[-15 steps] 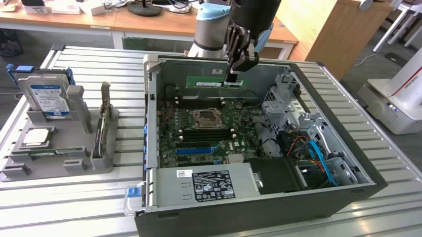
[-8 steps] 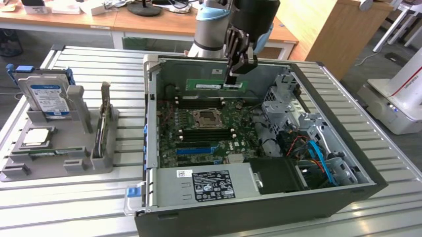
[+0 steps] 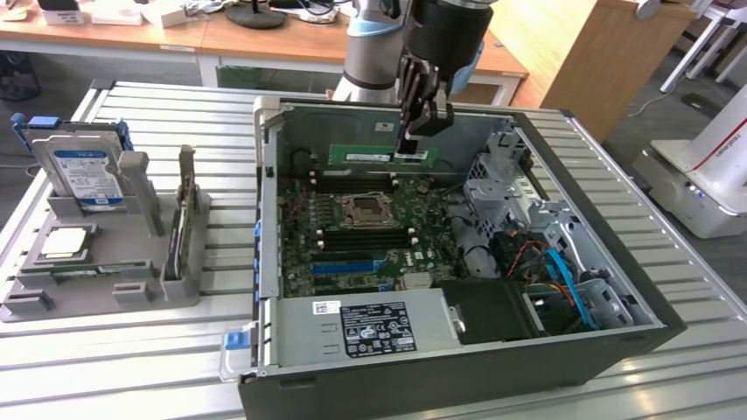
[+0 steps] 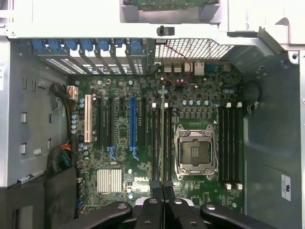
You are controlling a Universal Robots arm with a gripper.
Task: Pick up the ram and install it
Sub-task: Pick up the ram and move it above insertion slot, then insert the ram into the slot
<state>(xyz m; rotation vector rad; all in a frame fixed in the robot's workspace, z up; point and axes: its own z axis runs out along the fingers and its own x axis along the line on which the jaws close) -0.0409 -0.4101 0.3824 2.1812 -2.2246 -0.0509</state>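
- Exterior view: your claw point(image 3: 415, 150) is clamped on the ram point(image 3: 371, 155), holding it inside the computer case point(image 3: 467, 385), above the motherboard point(image 3: 350, 262).
- You're mid-install, I judge: the ram is carried but not yet seated.
- Seating calls for its lower edge to sit square over a memory slot point(image 4: 156, 138) beside the processor socket point(image 4: 195, 152).
- Its long axis runs level, from the exterior view's left to its right, along the slots, and it stands on edge.

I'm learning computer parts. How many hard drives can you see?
1. The hard drive stands upright in the grey tray at the exterior view's left. More could hide inside the case.
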